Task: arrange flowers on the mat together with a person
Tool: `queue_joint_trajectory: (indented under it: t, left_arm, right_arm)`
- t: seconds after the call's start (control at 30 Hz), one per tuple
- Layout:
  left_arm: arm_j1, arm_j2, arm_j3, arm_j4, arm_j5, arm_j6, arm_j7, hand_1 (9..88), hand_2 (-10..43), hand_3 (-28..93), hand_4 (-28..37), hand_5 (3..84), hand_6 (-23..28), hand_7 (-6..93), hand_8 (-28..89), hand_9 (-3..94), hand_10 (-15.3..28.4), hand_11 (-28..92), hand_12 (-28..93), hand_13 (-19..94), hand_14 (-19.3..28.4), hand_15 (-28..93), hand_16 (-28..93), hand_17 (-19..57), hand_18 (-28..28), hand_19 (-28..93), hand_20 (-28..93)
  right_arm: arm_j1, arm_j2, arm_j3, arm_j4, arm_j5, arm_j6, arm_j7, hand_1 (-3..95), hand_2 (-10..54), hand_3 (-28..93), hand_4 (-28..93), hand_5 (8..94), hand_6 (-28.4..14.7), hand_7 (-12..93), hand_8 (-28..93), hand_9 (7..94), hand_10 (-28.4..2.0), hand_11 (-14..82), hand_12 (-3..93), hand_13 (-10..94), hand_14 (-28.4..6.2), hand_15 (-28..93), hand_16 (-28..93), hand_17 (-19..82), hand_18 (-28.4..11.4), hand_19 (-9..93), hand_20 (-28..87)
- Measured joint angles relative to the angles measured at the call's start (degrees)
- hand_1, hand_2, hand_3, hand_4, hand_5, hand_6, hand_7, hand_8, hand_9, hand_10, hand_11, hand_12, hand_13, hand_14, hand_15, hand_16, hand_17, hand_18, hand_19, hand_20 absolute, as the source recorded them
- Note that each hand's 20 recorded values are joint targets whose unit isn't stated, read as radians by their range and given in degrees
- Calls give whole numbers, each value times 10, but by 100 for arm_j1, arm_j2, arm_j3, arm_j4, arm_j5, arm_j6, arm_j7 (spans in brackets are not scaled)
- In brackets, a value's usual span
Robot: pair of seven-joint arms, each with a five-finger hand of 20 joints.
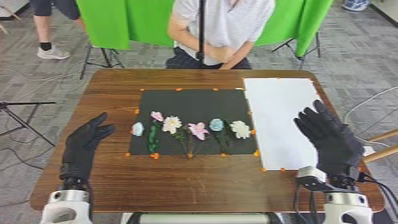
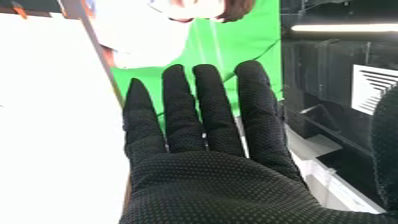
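Several artificial flowers lie on the black mat [image 1: 169, 97]: a pale blue one [image 1: 138, 129], a small pink one [image 1: 157, 116], a cream one [image 1: 171, 125], a pink one [image 1: 198, 131], a blue one [image 1: 216, 125] and a white one [image 1: 240, 130]. Green stems and a leafy strand [image 1: 153, 140] run toward the robot. My left hand [image 1: 82, 150] is open over the table, left of the mat. My right hand [image 1: 333, 145] is open over the right side, over the white sheet's right edge; in the right wrist view the same right hand [image 2: 213, 185] has straight fingers and holds nothing.
A white sheet [image 1: 280, 120] lies right of the mat. Orange bits [image 1: 155, 156] mark the mat's edges. A person sits behind the table's far edge with hands together, off the flowers. A green cloth [image 1: 133, 25] hangs behind, and a thin dark pole [image 1: 202, 35] rises there.
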Motion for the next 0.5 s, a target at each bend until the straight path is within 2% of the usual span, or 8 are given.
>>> queue_joint_trajectory:
  t: [0.1,0.23,0.5]
  left_arm:
    - [-7,0,0,0,-5,0,2,173,43,680,-279,487,25,114,-63,507,152,200,145,390,176,195,-5,71,112,110,156]
    - [-10,0,7,0,-61,27,53,161,64,672,-283,491,25,114,-63,521,150,204,145,397,177,197,-5,78,112,112,157]
    - [-34,11,77,8,-180,160,172,155,97,670,-283,498,26,116,-64,532,148,204,141,402,178,204,-7,81,111,112,157]
  right_arm:
    - [1,-1,26,0,-39,-83,46,41,2,782,-184,373,16,80,-85,390,-133,37,109,307,-110,100,84,198,-151,26,261]
    - [6,-1,42,5,-95,-207,99,40,3,780,-184,372,16,80,-84,387,-134,37,108,306,-112,101,81,197,-151,28,260]
    - [5,-3,36,16,-60,-216,137,39,4,778,-183,379,12,80,-83,391,-136,39,108,309,-115,106,79,196,-151,30,260]
